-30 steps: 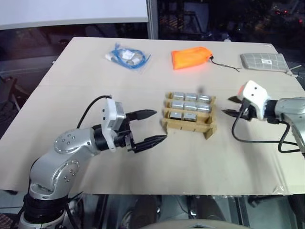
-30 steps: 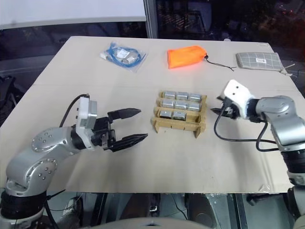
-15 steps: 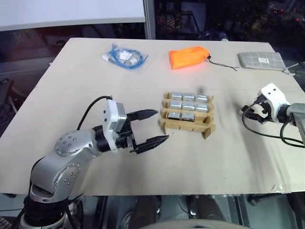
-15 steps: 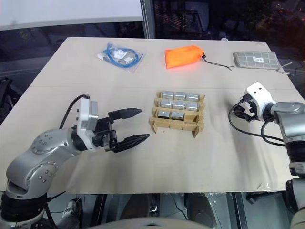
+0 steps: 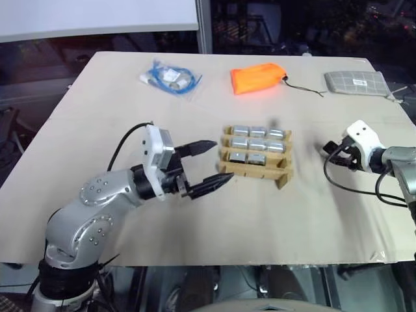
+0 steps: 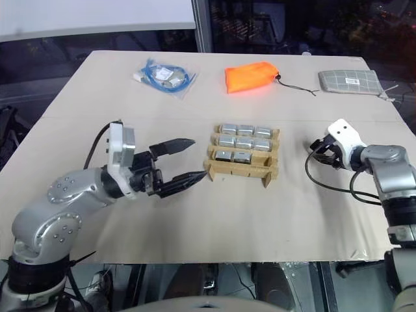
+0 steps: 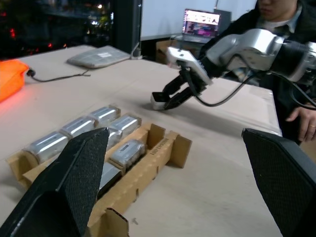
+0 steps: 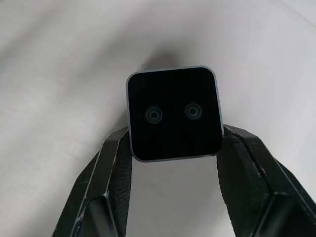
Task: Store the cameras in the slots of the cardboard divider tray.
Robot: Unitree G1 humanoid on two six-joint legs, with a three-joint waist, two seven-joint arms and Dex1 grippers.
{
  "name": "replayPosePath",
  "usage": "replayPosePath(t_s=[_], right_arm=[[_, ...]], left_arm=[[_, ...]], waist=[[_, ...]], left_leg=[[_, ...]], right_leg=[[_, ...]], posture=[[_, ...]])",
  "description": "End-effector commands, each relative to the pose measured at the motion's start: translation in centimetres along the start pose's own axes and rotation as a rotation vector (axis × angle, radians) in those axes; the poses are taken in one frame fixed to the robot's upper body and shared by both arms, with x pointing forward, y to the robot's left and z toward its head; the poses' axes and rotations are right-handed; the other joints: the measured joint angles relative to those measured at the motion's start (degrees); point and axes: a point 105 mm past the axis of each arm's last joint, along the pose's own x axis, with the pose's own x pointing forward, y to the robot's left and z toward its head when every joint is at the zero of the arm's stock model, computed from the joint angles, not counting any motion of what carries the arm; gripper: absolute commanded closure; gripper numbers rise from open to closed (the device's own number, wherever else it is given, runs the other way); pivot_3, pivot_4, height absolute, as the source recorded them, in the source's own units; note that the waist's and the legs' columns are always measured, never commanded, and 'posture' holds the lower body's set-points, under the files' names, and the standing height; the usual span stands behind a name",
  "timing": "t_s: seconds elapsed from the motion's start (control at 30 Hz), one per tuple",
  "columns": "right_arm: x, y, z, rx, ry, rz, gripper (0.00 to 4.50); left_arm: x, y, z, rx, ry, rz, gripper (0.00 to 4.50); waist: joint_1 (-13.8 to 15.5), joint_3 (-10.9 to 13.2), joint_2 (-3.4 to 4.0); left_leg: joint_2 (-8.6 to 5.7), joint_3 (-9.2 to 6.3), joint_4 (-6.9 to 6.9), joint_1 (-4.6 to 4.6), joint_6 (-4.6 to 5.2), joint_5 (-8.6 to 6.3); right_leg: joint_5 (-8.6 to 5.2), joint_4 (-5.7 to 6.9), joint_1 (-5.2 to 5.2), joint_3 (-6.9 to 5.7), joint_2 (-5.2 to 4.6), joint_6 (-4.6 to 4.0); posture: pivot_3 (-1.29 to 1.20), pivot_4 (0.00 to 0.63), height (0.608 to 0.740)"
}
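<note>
Currently the cardboard divider tray [image 5: 256, 155] sits at table [image 5: 195, 221] centre, w/ silver cameras [image 5: 251, 143] filling its rear rows; the front row's right-hand slot looks empty. L gripper [image 5: 207, 165] hovers just beside the tray's left end, fingers spread wide, holding nothing. R gripper [image 8: 173, 148] is low over the table near the right edge, well apart from the tray, both fingers closed against the sides of one camera [image 8: 173, 113], dark twin-lens face toward the wrist cam. Along the far edge: blue cable bag [image 5: 170, 78], orange pouch [image 5: 259, 77], grey mesh pouch [image 5: 358, 82].
</note>
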Motion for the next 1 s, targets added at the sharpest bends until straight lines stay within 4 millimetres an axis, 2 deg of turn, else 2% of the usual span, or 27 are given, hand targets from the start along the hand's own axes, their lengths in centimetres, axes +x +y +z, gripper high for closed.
replayPosePath(t_s=[0.03, 0.13, 0.2, 0.33, 0.43, 0.47, 0.57, 0.73, 0.8, 0.87, 1.0], right_arm=[[-3.4, 4.3, 8.5, -0.279, -0.306, 0.035, 2.54], [-4.3, 7.9, 11.0, -0.36, -0.397, 0.054, 2.54], [-4.8, 9.3, 12.3, -0.379, -0.449, 0.038, 2.54], [-5.5, 10.4, 14.1, -0.395, -0.519, -0.021, 2.54], [-5.7, 10.9, 14.6, -0.39, -0.535, -0.033, 2.54], [-5.7, 11.1, 14.7, -0.393, -0.537, -0.035, 2.54], [-5.9, 11.7, 15.0, -0.394, -0.544, -0.034, 2.54], [-6.0, 12.4, 15.3, -0.39, -0.554, -0.032, 2.54], [-6.0, 12.8, 15.3, -0.373, -0.558, -0.011, 2.54], [-6.2, 13.1, 15.4, -0.332, -0.571, 0.026, 2.54], [-6.4, 12.4, 15.5, -0.328, -0.568, -0.03, 0.72]], left_arm=[[2.6, 0.7, 1.7, -0.254, -0.031, -0.053, 0.0], [4.7, 1.1, 2.5, -0.375, -0.034, -0.087, 0.0], [5.8, 1.2, 2.6, -0.422, -0.018, -0.106, 0.0], [6.9, 0.9, 2.5, -0.433, 0.028, -0.143, 0.0], [7.3, 1.0, 2.3, -0.442, 0.046, -0.153, 0.0], [7.6, 1.0, 2.2, -0.446, 0.05, -0.16, 0.39], [8.1, 1.0, 2.2, -0.456, 0.056, -0.175, 0.89], [8.6, 1.0, 2.2, -0.454, 0.065, -0.2, 3.12], [8.6, 1.0, 2.2, -0.451, 0.066, -0.204, 3.8], [8.7, 1.1, 2.3, -0.444, 0.065, -0.207, 3.79], [8.6, 1.4, 2.7, -0.402, 0.066, -0.215, 3.79]], waist=[[0.5, 0.0, 0.07], [0.3, 0.0, 0.04], [0.2, 0.0, -0.05], [0.2, 0.0, -0.06], [0.2, 0.0, -0.06], [0.2, 0.0, -0.06], [0.3, 0.0, -0.06], [0.2, 0.0, -0.06], [0.2, 0.0, -0.06], [0.2, 0.0, -0.06], [0.2, 0.0, -0.06]], left_leg=[[-0.02, -0.01, -0.01, -0.02, 0.0, 0.0], [-0.01, -0.15, 0.06, -0.07, -0.01, 0.0], [-0.06, -0.14, 0.08, -0.06, -0.03, 0.01], [-0.08, -0.13, 0.11, -0.06, -0.26, 0.15], [-0.08, -0.14, 0.11, -0.06, -0.27, 0.16], [-0.09, -0.13, 0.11, -0.05, -0.27, 0.16], [-0.11, -0.13, 0.11, -0.06, -0.27, 0.16], [-0.11, -0.13, 0.11, -0.07, -0.27, 0.16], [-0.12, -0.12, 0.11, -0.06, -0.27, 0.16], [-0.12, -0.13, 0.11, -0.06, -0.27, 0.16], [-0.12, -0.13, 0.1, -0.07, -0.26, 0.16]], right_leg=[[0.0, 0.01, 0.0, -0.01, -0.02, 0.0], [0.0, 0.01, 0.03, -0.14, 0.0, 0.02], [0.0, -0.01, 0.06, -0.13, -0.05, 0.02], [0.0, 0.01, 0.06, -0.13, -0.03, 0.01], [-0.01, 0.01, 0.06, -0.14, -0.02, 0.0], [-0.01, 0.01, 0.06, -0.14, -0.02, 0.0], [-0.01, 0.0, 0.06, -0.14, -0.02, -0.01], [-0.01, 0.0, 0.05, -0.14, -0.02, -0.01], [-0.01, -0.01, 0.05, -0.13, -0.03, -0.01], [-0.01, 0.0, 0.05, -0.13, -0.03, -0.01], [-0.01, 0.0, 0.05, -0.14, -0.02, -0.01]], posture=[[0.0, 0.15, 0.74], [0.0, 0.15, 0.74], [0.0, 0.15, 0.74], [0.0, 0.15, 0.74], [0.0, 0.15, 0.74], [0.0, 0.15, 0.74], [0.0, 0.15, 0.74], [0.0, 0.15, 0.74], [0.0, 0.15, 0.74], [0.0, 0.15, 0.74], [0.0, 0.15, 0.74]])
